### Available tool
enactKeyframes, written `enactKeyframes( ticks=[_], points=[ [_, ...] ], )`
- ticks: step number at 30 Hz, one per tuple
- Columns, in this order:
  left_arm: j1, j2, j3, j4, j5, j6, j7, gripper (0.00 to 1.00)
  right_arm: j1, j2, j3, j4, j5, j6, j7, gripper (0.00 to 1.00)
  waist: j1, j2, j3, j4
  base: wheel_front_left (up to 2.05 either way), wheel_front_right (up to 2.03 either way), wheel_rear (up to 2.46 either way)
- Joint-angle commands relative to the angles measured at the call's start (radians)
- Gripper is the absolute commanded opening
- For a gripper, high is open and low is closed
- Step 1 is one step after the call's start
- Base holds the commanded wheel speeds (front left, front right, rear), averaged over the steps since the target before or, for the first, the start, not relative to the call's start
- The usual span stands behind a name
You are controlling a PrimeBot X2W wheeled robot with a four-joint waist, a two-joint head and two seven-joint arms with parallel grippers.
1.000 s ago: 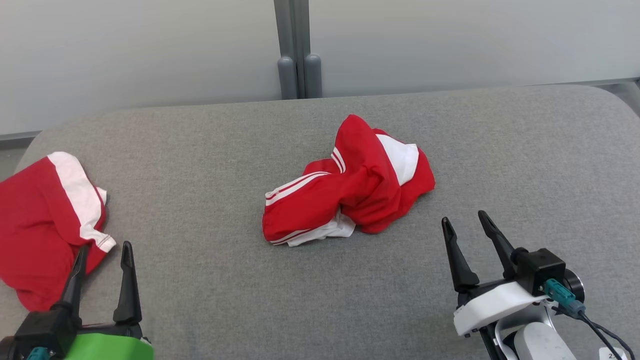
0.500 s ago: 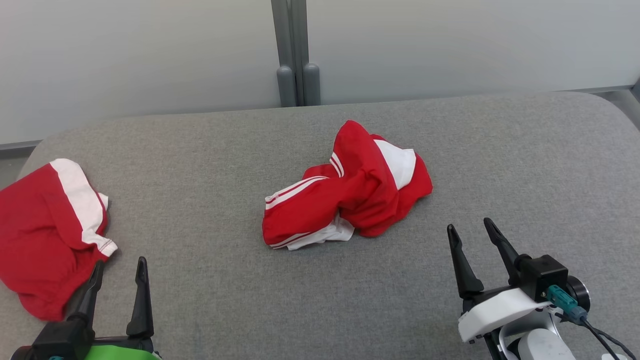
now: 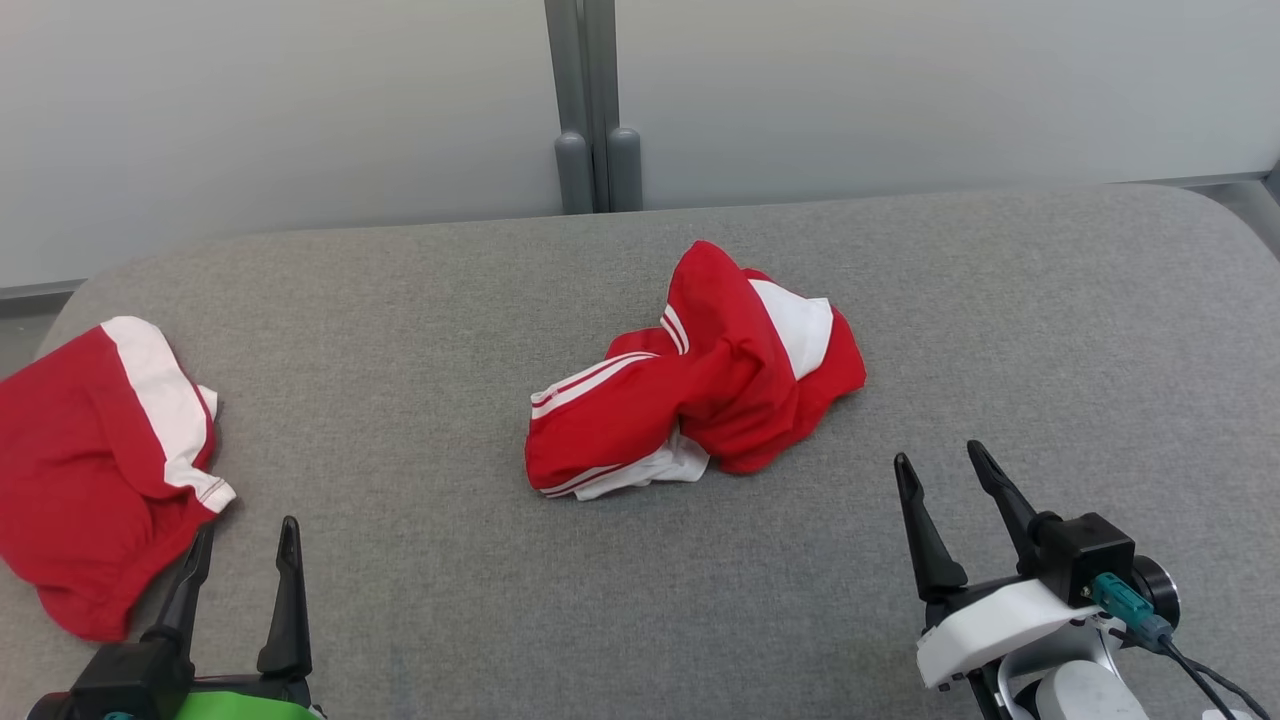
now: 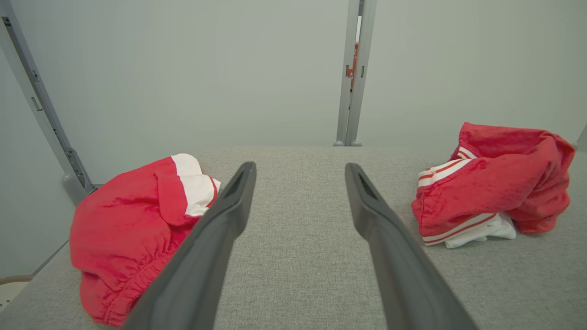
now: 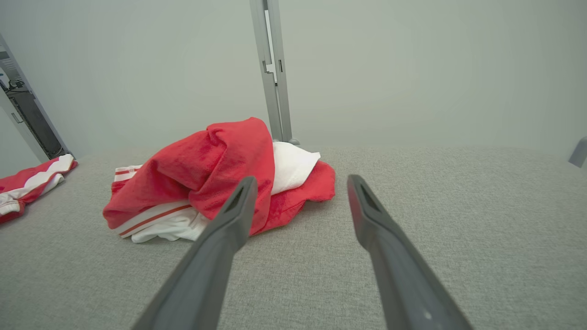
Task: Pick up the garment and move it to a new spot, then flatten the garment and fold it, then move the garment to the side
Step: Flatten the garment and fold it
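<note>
A crumpled red garment [image 3: 700, 385] with white stripes and a white panel lies in a heap at the middle of the grey padded table [image 3: 420, 330]. It also shows at the right of the left wrist view as the garment [image 4: 497, 178] and at centre left of the right wrist view as the garment [image 5: 206, 172]. My left gripper [image 3: 248, 530] stands open and empty at the lower left, well apart from it. My right gripper [image 3: 939, 454] is open and empty at the lower right, a short way to the right of the heap and nearer me. The same open fingers frame the left gripper [image 4: 300, 166] and right gripper [image 5: 301, 178].
A second red and white garment [image 3: 95, 470] lies at the table's left edge, just beside my left fingers, and appears again as that garment [image 4: 133, 224]. A grey post [image 3: 585, 105] and pale wall panels stand behind the table. The table's right half is bare grey fabric.
The head view has tilted up a little. Both grippers have drawn back slightly toward me, the left one away from the left-hand garment. The garments lie as before.
</note>
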Motion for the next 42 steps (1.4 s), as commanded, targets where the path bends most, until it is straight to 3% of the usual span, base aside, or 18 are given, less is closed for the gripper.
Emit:
enactKeyframes(
  ticks=[1,17,32,42],
  points=[
    [-0.007,0.009,-0.001,0.003,0.006,-0.002,0.0,1.0,0.006,-0.003,0.001,0.003,0.004,-0.001,-0.003,1.0,0.0,0.0,0.0,-0.002,0.0,0.0,0.0],
    [-0.213,0.103,-0.093,0.039,-0.051,-0.002,0.0,1.0,-0.029,-0.003,0.02,-0.007,0.012,-0.001,-0.003,1.0,0.0,0.0,0.071,-0.051,0.0,0.0,0.0],
    [-0.482,0.203,-0.427,0.258,-0.254,-0.001,0.001,1.0,-0.088,-0.003,0.024,-0.03,0.028,-0.001,-0.003,1.0,0.0,0.0,0.194,-0.143,0.0,0.0,0.0],
    [-0.564,0.239,-0.635,0.408,-0.41,-0.001,0.009,1.0,-0.102,-0.003,0.025,-0.044,0.036,-0.001,-0.003,1.0,0.0,0.0,0.234,-0.188,0.0,0.0,0.0]
  ],
)
